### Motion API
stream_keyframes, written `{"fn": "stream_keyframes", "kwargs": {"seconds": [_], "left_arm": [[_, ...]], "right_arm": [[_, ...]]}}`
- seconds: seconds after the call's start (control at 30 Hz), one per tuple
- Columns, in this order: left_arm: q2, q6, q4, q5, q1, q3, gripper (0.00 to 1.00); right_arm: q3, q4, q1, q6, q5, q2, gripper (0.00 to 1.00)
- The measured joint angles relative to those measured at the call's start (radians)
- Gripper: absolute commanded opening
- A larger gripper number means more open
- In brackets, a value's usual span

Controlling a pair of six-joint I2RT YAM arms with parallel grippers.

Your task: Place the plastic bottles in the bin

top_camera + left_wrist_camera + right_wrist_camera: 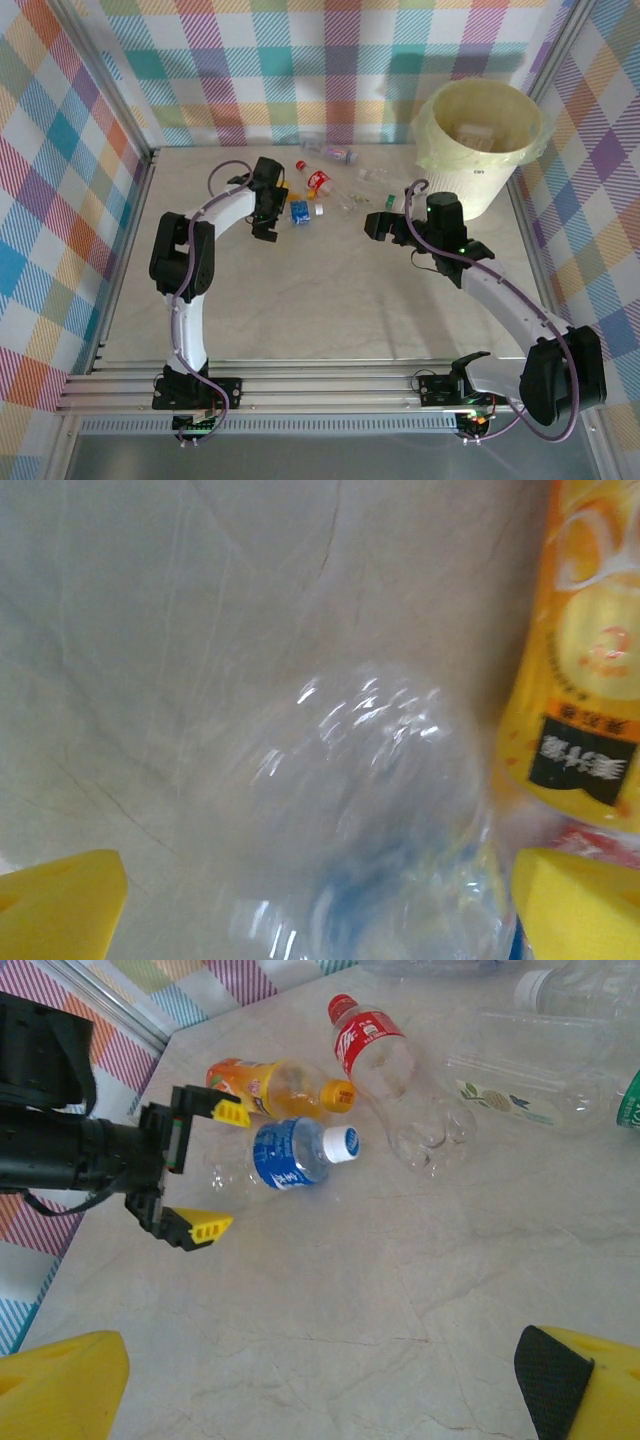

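Cream plastic marks the bin point(480, 140) at the far right corner of the table point(330, 300) in the top view, and a few pale shapes lie inside its bag – probably bottles, though I cannot tell for sure. Most of the plastic bottles point(325, 180) lie loose in a scatter at the far middle of the table, reaching nearly to the bin. The left gripper point(275, 210) sits at the left edge of that scatter, just beside a blue-labelled bottle point(298, 212). The right gripper point(385, 215) hovers between the scatter and the bin, holding nothing.

From the left wrist, the yellow fingertips point(60, 905) stand wide apart with the clear body of a bottle between them. They are not closed on it, and an orange bottle point(590, 680) lies just to the side.

From the right wrist, the right gripper's own tips are spread wide over bare table. Ahead, the left gripper's jaws open toward the blue-labelled bottle, with a red-labelled bottle point(375, 1045) and clear ones beyond.

By my reading the task is early – nearly every bottle is yet to be carried over.
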Motion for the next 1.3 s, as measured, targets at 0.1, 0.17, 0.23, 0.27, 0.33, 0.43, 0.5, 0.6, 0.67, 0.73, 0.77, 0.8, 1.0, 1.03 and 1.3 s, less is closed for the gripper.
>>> {"fn": "stream_keyframes", "kwargs": {"seconds": [0.1, 0.17, 0.23, 0.27, 0.33, 0.43, 0.5, 0.6, 0.67, 0.73, 0.77, 0.8, 1.0, 1.03, 1.3], "left_arm": [[0.021, -0.023, 0.012, 0.003, -0.007, 0.000, 0.88], [0.024, -0.028, 0.024, 0.002, -0.008, -0.005, 0.82], [0.024, -0.026, 0.048, -0.003, -0.008, -0.019, 0.77], [0.021, -0.024, 0.072, -0.005, -0.009, -0.032, 0.75], [0.006, -0.016, 0.121, -0.008, -0.009, -0.066, 0.72], [-0.018, 0.011, 0.181, -0.008, -0.008, -0.119, 0.68], [-0.021, 0.042, 0.200, -0.005, -0.009, -0.127, 0.65], [-0.022, 0.095, 0.219, 0.005, -0.009, -0.135, 0.62], [-0.029, 0.127, 0.237, 0.009, -0.009, -0.150, 0.59], [-0.048, 0.161, 0.259, 0.011, -0.010, -0.182, 0.59], [-0.061, 0.180, 0.263, 0.011, -0.010, -0.200, 0.59], [-0.076, 0.201, 0.264, 0.011, -0.011, -0.218, 0.59], [-0.164, 0.360, 0.282, 0.014, -0.018, -0.307, 0.55], [-0.187, 0.389, 0.288, 0.014, -0.021, -0.329, 0.54], [-0.426, 0.642, 0.380, 0.041, -0.058, -0.469, 0.54]], "right_arm": [[0.000, -0.011, 0.000, 0.000, 0.003, -0.013, 1.00], [0.000, -0.015, 0.000, 0.000, 0.003, -0.023, 1.00], [-0.003, -0.015, 0.000, 0.000, 0.008, -0.034, 1.00], [-0.006, -0.014, 0.000, 0.001, 0.012, -0.041, 1.00], [-0.014, -0.014, 0.000, 0.005, 0.020, -0.057, 1.00], [-0.027, -0.014, 0.000, 0.011, 0.025, -0.074, 1.00], [-0.030, -0.013, 0.000, 0.017, 0.025, -0.075, 1.00], [-0.033, -0.011, 0.000, 0.019, 0.016, -0.075, 1.00], [-0.035, -0.010, 0.000, 0.018, 0.003, -0.075, 1.00], [-0.036, -0.010, 0.000, 0.005, -0.014, -0.073, 1.00], [-0.036, -0.007, 0.000, -0.005, -0.025, -0.070, 1.00], [-0.036, -0.003, 0.000, -0.017, -0.036, -0.066, 1.00], [-0.036, -0.016, 0.000, -0.142, -0.097, -0.036, 1.00], [-0.035, -0.023, 0.000, -0.171, -0.109, -0.031, 1.00], [0.043, -0.092, 0.000, -0.265, -0.256, 0.084, 1.00]]}}
